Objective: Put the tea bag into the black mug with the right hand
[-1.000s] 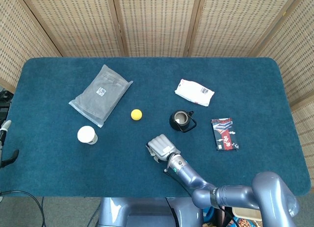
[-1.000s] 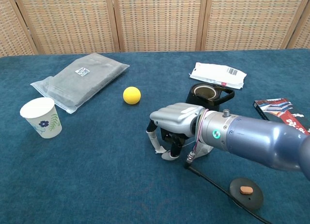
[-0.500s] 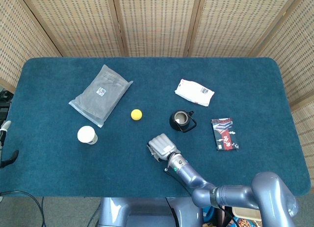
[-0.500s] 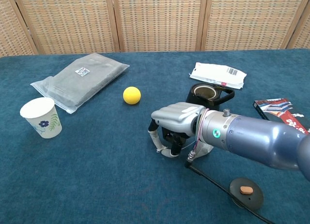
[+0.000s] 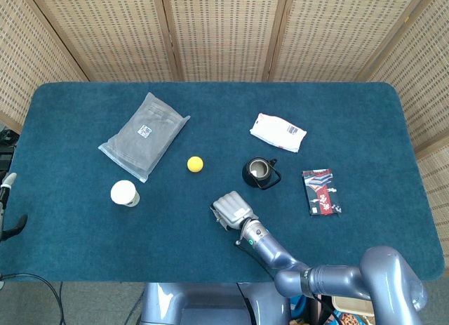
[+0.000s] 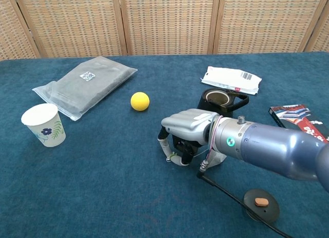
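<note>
The right hand [image 6: 187,127] hangs palm-down just above the blue table [image 6: 103,166], fingers [image 6: 165,148] curled under and closing on the tea bag's small green tag and string. The bag shows only as a whitish scrap beneath the wrist. The black mug [image 6: 218,100] stands near, at about one o'clock from the hand.

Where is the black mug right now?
The black mug stands right of centre in the head view, between the yellow ball and red packet, just beyond the right hand.
</note>
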